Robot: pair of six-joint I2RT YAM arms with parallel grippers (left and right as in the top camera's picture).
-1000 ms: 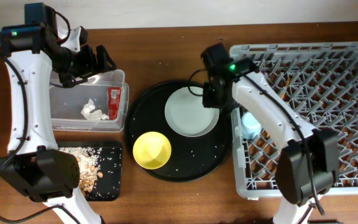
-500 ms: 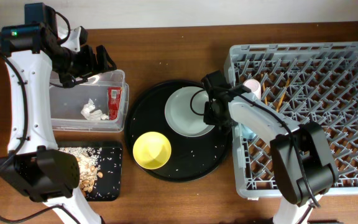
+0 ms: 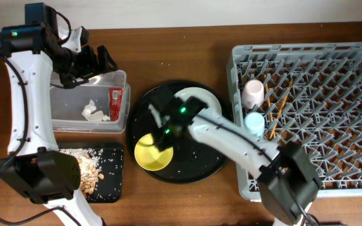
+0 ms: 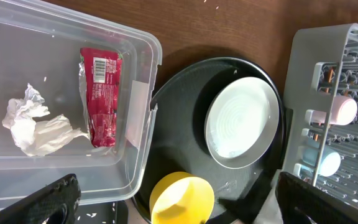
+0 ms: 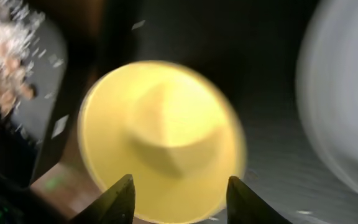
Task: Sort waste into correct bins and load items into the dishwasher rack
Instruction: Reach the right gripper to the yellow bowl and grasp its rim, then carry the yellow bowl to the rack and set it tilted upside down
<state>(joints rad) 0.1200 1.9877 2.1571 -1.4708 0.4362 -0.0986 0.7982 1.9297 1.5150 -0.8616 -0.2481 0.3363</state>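
Right gripper [image 5: 179,186]: fingers apart, yellow bowl [image 5: 160,140] just ahead of the tips. Left gripper [image 4: 179,205]: fingers spread wide, clear tub [image 4: 48,68] ahead and below.

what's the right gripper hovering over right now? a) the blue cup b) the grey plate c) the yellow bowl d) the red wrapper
c: in the right wrist view the right gripper has its fingers spread above the yellow bowl, with the plate off to one side.
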